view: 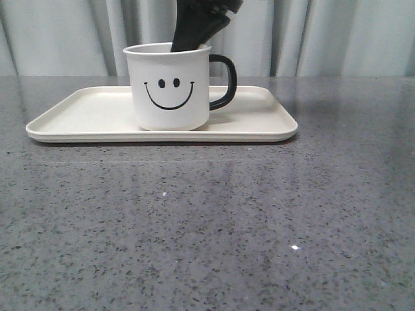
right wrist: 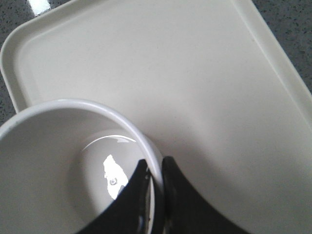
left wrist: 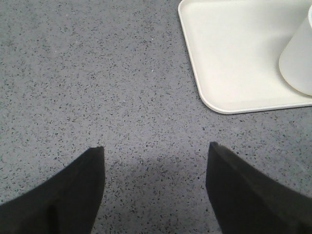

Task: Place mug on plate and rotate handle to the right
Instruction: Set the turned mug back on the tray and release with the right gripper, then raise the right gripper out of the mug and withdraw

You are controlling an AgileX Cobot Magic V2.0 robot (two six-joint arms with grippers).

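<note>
Mug [view: 167, 87] upright on plate [view: 78, 110], handle [view: 224, 81] pointing right | right claw [right wrist: 156, 178] pinching mug's rim | left claw [left wrist: 155, 158] spread wide, empty, over bare tabletop [view: 207, 227] beside plate's corner

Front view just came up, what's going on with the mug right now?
The mug stands upright on the plate, smiley face toward the camera, with its handle pointing to the right. The right gripper comes down from above and is pinching the mug's rim, one finger inside and one outside. The left gripper is open and empty over the bare table, off the plate's corner. Placement and handle direction both look about done.
</note>
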